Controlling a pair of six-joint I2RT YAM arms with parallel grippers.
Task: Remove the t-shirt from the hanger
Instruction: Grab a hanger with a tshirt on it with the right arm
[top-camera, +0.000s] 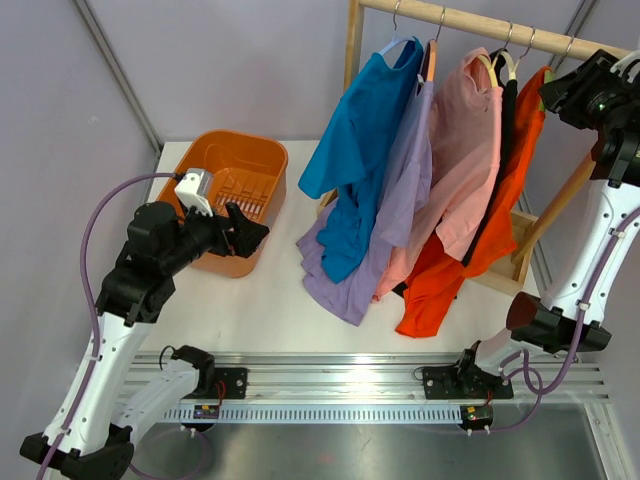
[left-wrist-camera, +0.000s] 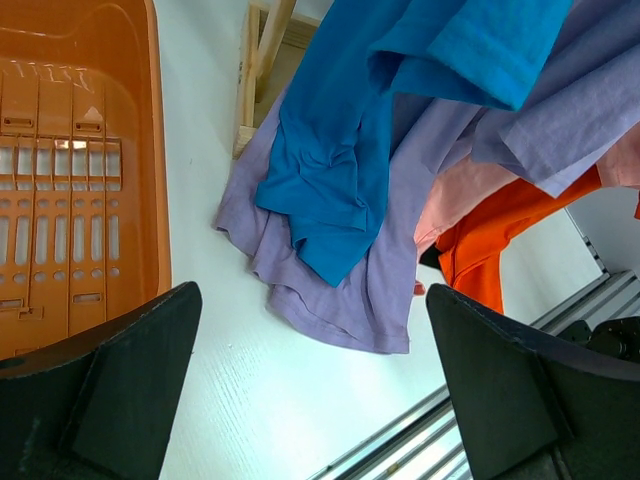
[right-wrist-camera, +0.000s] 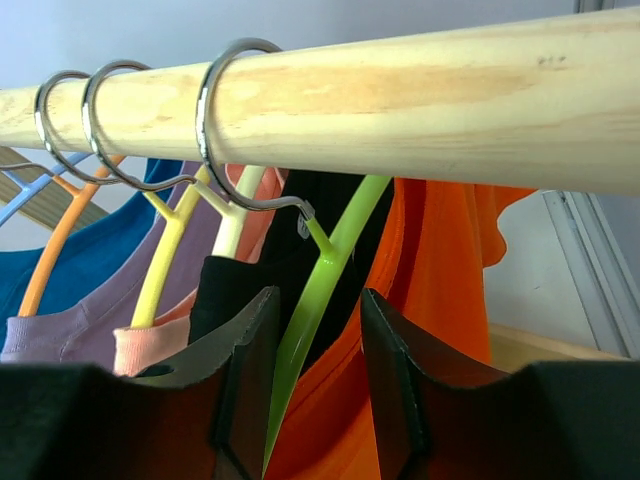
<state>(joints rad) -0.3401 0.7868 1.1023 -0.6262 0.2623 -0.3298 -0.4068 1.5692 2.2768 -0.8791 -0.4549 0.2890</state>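
Noted R arm stretched up tall at far R end of rack, wrist tipped toward wooden rail (top-camera: 470, 18). Found R gripper (right-wrist-camera: 318, 305) just under rail, fingers approx. half closed, one each side of green hanger (right-wrist-camera: 345, 220) below its hook. Saw a sliver of gap on one side. Can't tell from wrist cam whether other finger touches, so prob. no firm hold. Located orange t-shirt (top-camera: 445, 285) on that hanger, last in row, hem down on table (top-camera: 270, 315).

Noted L arm bent low, elbow up, L gripper (top-camera: 248, 228) over near rim of orange basket (top-camera: 272, 185), pointing toward clothes. Fingers full wide, nothing in them.

Edges/room: counted four more garments packed L of orange one: black (top-camera: 508, 120), pink (top-camera: 470, 150), lilac (top-camera: 400, 195), blue (top-camera: 355, 170). Hooks bunched close on rail. Saw lilac and blue hems pooled on table. Found bare strip of table betw. basket and clothes, another along near edge by metal track (top-camera: 380, 385). Tight on R side: rack brace (top-camera: 565, 195) just beside R arm.
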